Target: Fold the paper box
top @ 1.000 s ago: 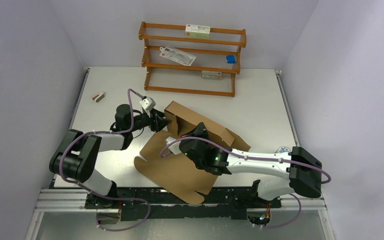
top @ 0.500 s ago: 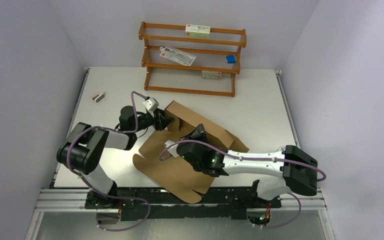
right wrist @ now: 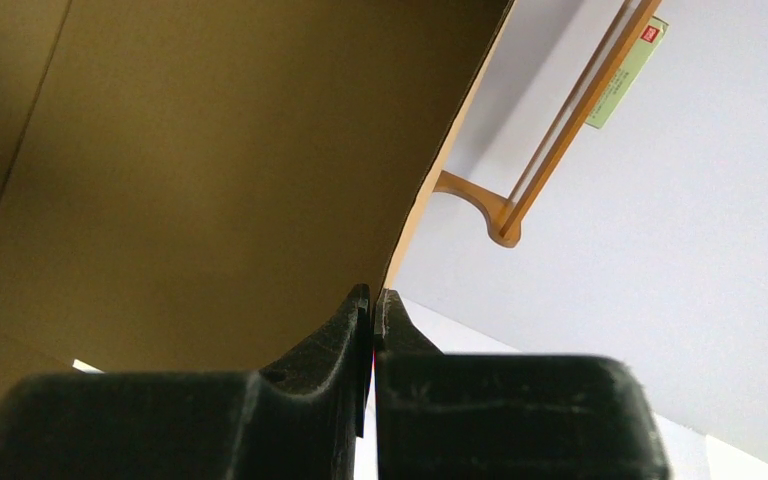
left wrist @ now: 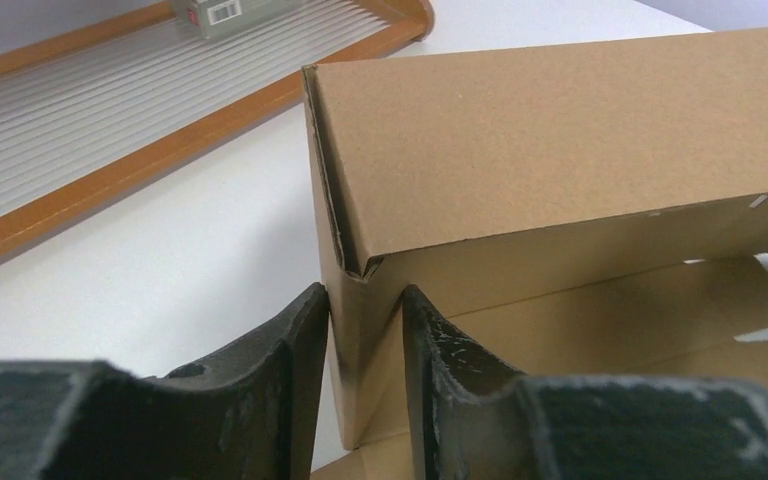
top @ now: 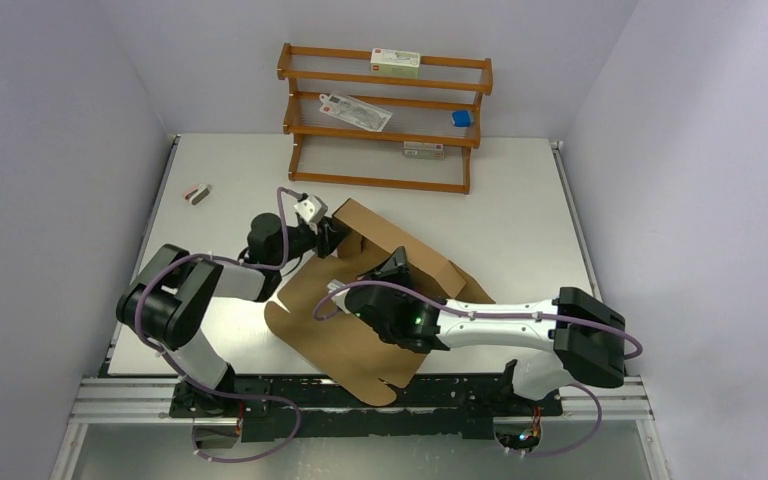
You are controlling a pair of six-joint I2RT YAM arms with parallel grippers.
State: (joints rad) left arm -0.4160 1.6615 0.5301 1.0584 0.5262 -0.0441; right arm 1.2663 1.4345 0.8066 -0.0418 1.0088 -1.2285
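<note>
- Paper box (top: 355, 340) is lying mid-table between the two arms, half formed. Its near panel is resting flat on the table (top: 520, 210) and its far wall is standing up, doubled over along the top.
- Left gripper (left wrist: 365, 300) is straddling the left end corner of that raised wall. The jaws are narrow, with one finger (left wrist: 295, 345) on either side of the cardboard. The pads are sitting at or just off the board, and I cannot tell whether they are clamping yet.
- Right gripper (right wrist: 373, 300) is working inside the box, fingers pressed together with the thin cardboard edge between them. The tips are meeting the edge of the raised panel, so by my reading it is holding rather than propping.
- Step in hand, as judged: pinching the corner so the doubled wall is locking against the end flap.
- Doing it well: the pinch should be landing square across the crease, not on the open lip. The right arm should be bracing the wall upright so it is not springing back. A skewed squeeze is risking a crushed corner.
- Wooden rack (top: 380, 182) is standing at the far edge, well apart.
</note>
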